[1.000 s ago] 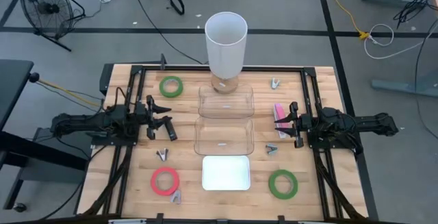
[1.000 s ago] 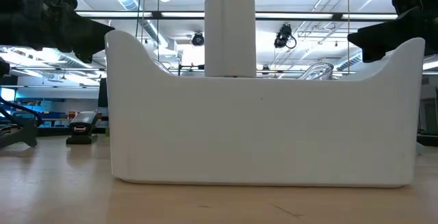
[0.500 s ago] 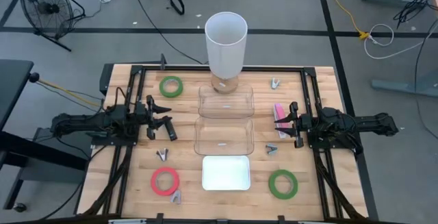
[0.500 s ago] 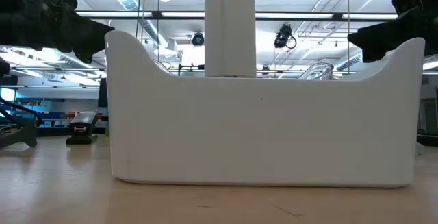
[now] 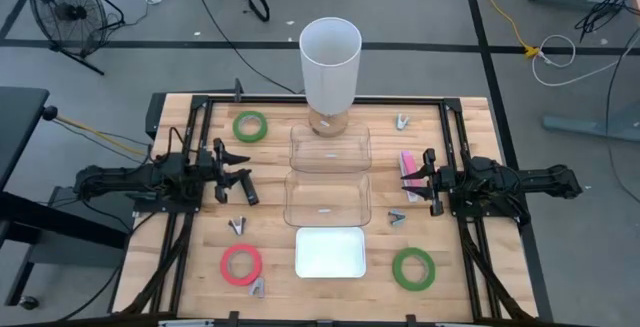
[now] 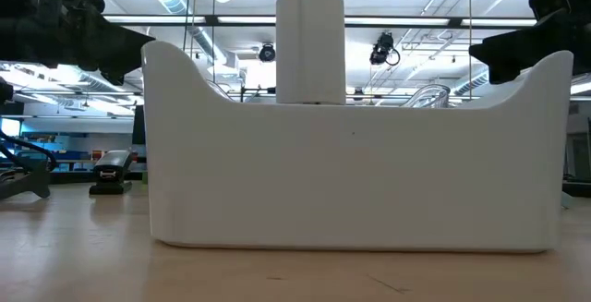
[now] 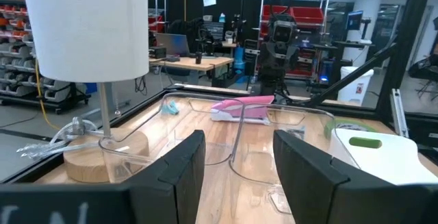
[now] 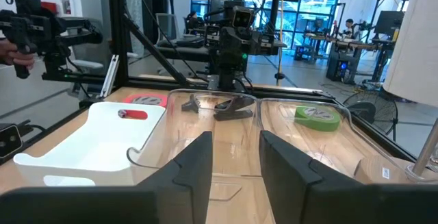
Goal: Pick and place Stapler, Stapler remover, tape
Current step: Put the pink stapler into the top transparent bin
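Nothing of the task is showing as done yet, by my reading; every item is lying loose on the wooden table (image 5: 190, 267), and both clear bins (image 5: 330, 148) and the white tray (image 5: 330, 252) along the middle line are looking empty. Largest first: a tall white cylinder (image 5: 330, 62) is standing on a wooden base at the far edge; the two clear bins are sitting just in front of it; the white tray is lying nearest the camera. Three tape rolls are resting well apart: a green tape roll (image 5: 250, 125) at far left, a red tape roll (image 5: 241, 263) at near left, another green roll (image 5: 413, 268) at near right. The stapler (image 5: 408, 165), slim and pink, is lying just beside the right gripper (image 5: 428, 179), between it and the bins; small metal staple removers (image 5: 238, 226) are scattered around, three near corners of the bins and one beside the red tape roll.

Both arms are hovering idle at the table's sides; the left gripper (image 5: 236, 174) is holding its fingers apart on nothing, and the right gripper is likewise spread and empty, as each wrist view is showing a clear gap.

The high view is giving the whole layout; the low view is showing almost only the tray's white wall (image 6: 351, 182), hiding the items; the left wrist view is showing the stapler (image 7: 241, 108) across the bins; the right wrist view is revealing a person's hand (image 8: 15, 58) off in the room.
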### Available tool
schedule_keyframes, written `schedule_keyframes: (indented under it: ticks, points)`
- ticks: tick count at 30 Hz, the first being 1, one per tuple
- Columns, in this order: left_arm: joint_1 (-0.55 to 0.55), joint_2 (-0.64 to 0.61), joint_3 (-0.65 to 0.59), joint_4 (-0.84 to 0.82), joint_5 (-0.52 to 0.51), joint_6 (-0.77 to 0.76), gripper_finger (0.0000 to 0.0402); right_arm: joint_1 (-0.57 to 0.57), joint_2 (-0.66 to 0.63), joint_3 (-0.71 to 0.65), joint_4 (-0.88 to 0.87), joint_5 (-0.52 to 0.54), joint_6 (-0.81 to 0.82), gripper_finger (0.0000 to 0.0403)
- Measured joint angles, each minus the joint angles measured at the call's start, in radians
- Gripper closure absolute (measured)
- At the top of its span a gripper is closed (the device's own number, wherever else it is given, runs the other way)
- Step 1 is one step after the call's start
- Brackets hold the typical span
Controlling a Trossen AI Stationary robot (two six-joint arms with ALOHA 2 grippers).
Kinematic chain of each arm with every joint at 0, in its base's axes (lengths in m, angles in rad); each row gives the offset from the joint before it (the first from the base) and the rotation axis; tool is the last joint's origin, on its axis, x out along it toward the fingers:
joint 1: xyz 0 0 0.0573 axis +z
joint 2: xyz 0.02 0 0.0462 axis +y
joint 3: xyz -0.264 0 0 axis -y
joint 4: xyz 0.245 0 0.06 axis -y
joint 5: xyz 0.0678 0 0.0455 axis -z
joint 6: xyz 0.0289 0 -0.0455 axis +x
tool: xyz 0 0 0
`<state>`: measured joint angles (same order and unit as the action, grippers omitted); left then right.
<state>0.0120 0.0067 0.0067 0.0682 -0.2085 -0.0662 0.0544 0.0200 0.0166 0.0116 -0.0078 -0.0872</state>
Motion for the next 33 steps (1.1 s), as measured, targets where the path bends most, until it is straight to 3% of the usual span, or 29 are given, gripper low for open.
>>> schedule_keyframes:
  ticks: [6,14,21,33]
  points:
    - [0.0,0.0,0.0,-0.002,0.013,0.002,0.0225,-0.001,0.0,0.0,0.097,0.088,-0.054,0.0281]
    - [-0.001,0.0,0.0,-0.011,0.138,0.078,0.0225,-0.001,0.0,0.0,0.303,0.098,0.062,0.0281]
    - [0.0,0.0,0.0,-0.01,0.08,0.106,0.0225,-0.001,0.0,0.0,0.487,0.098,0.065,0.0281]
    - [0.0,0.0,0.0,-0.018,0.056,0.103,0.0225,-0.001,0.0,0.0,0.464,0.093,0.091,0.0281]
